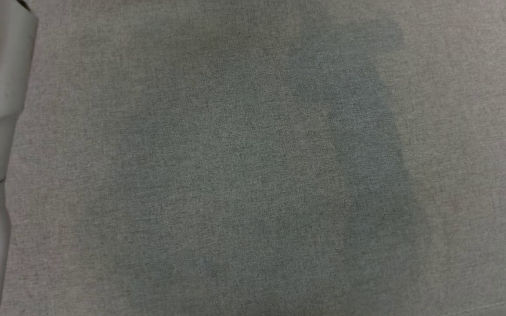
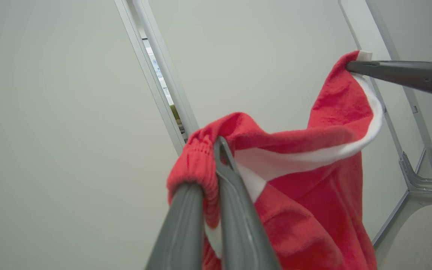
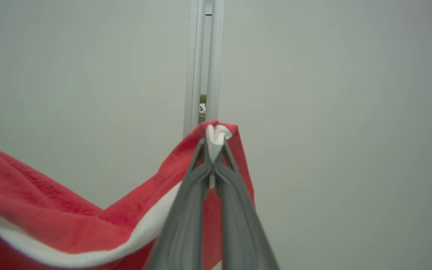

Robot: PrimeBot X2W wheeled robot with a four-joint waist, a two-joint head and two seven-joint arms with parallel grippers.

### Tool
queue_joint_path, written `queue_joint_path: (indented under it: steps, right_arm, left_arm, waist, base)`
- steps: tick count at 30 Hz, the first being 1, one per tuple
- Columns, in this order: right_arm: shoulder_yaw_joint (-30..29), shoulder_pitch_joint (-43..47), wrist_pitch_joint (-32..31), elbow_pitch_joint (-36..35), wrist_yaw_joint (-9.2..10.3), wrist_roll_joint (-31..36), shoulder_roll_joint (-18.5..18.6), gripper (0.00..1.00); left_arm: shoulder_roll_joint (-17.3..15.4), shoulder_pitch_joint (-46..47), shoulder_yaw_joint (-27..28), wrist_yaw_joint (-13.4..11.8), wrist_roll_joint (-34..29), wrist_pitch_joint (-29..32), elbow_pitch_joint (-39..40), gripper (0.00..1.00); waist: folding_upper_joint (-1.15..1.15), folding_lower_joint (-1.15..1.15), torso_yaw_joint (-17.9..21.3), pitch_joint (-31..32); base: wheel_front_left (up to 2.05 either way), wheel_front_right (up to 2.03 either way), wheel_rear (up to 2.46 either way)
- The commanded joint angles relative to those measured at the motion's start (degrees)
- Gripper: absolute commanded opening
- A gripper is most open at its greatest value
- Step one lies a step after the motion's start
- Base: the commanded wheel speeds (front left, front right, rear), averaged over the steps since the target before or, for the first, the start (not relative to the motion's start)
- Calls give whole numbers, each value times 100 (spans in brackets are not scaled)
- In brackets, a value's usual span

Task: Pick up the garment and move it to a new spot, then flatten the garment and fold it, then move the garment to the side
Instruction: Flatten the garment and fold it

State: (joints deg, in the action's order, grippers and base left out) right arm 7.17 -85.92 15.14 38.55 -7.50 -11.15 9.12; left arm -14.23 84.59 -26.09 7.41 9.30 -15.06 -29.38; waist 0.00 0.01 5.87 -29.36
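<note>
The red fleece garment with a white lining [image 2: 313,195] hangs in the air, held clear of the grey woven fabric surface [image 1: 253,158]. A corner of that surface shows below the garment in the left wrist view. The left gripper [image 2: 210,165] is clamped on the bunched, ribbed red cuff [image 2: 197,161]. The right gripper [image 3: 213,153] is pinched together on a small fold of red-and-white hem, and the cloth sags in a loose curve between the two holds.

The right hold looks the weaker one. Only a narrow tuck of hem sits between the fingertips, so a sharp pull to stretch the cloth could drag it out and drop that side in a heap onto the surface. The left gripper holds a thick wad, probably several layers, which could leave the garment twisted once it is laid on the surface. Lowering it with slack in the middle would likely press creases into the underside and make flattening harder.
</note>
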Motion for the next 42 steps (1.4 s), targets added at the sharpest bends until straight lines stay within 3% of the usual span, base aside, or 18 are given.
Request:
queue_joint_path:
  steps: [1,8,16,32,42]
  right_arm:
    - [6,-20,0,30,2,-30,-24,0]
    - [-1,880,0,-51,2,-237,-85,0]
    - [-143,2526,1,-494,2,-323,-57,0]
    - [-215,6518,0,-1849,2,-755,180,0]
    - [-540,8378,0,-2436,2,-901,-73,0]
  left_arm:
    - [-14,90,56,7,78,-17,8,0]
    - [70,-648,-114,7,258,-17,65,0]
    - [238,-2313,-54,-15,331,-17,502,0]
    - [686,-6394,288,-31,359,-17,1525,0]
    - [816,-7994,56,1,344,-17,1716,0]
  waist:
    - [0,-1,-11,-44]
    - [0,-1,-104,-170]
    - [0,-1,-162,-58]
    - [0,-1,-121,1059]
    - [0,-1,-211,1654]
  base:
    - [0,0,0]
    - [0,0,0]
    - [0,0,0]
    - [0,0,0]
    - [0,0,0]
